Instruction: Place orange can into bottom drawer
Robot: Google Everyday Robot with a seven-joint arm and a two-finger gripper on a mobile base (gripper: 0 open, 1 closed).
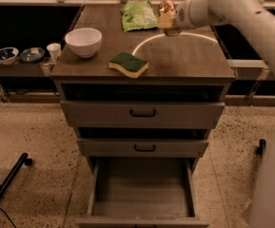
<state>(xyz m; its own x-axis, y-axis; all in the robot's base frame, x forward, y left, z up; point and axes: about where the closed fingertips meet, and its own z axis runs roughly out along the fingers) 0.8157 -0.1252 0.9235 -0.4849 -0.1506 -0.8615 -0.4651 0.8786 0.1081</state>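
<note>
Camera view from the front, looking down on a brown desk (pixel 184 63) with three drawers. At the back right of the desk top, the gripper (pixel 168 19), on the end of a thick white arm (pixel 232 8) coming in from the top right. Fingers (pixel 164 21) closed on the orange can (pixel 165 6), with the shiny top peeking out above them. Bottom of the can showing below the fingers. Cannot tell whether the can touches the desk or hangs just over it.

Just left of the can, a green bag (pixel 138 15) lying flat at the back of the desk. Near the left edge, a white bowl (pixel 83 42), standing upright. Between the bowl and the can but nearer the front, a green and yellow sponge (pixel 128 64), lying flat, apart from both.

Below the desk top, the top drawer (pixel 142 114) and the middle drawer (pixel 144 147), each with a small black handle, each pulled out a little. At the very bottom, the bottom drawer (pixel 142 189), pulled far out, grey inside, front edge cut off by the picture.

At the far left, two small dishes (pixel 4 54) and a little white cup (pixel 54 51) on a low shelf. At the lower right, part of the white robot body (pixel 272 184), blurry and cut off. At the lower left, a black bar (pixel 6 184) on the speckled floor, hard to name.
</note>
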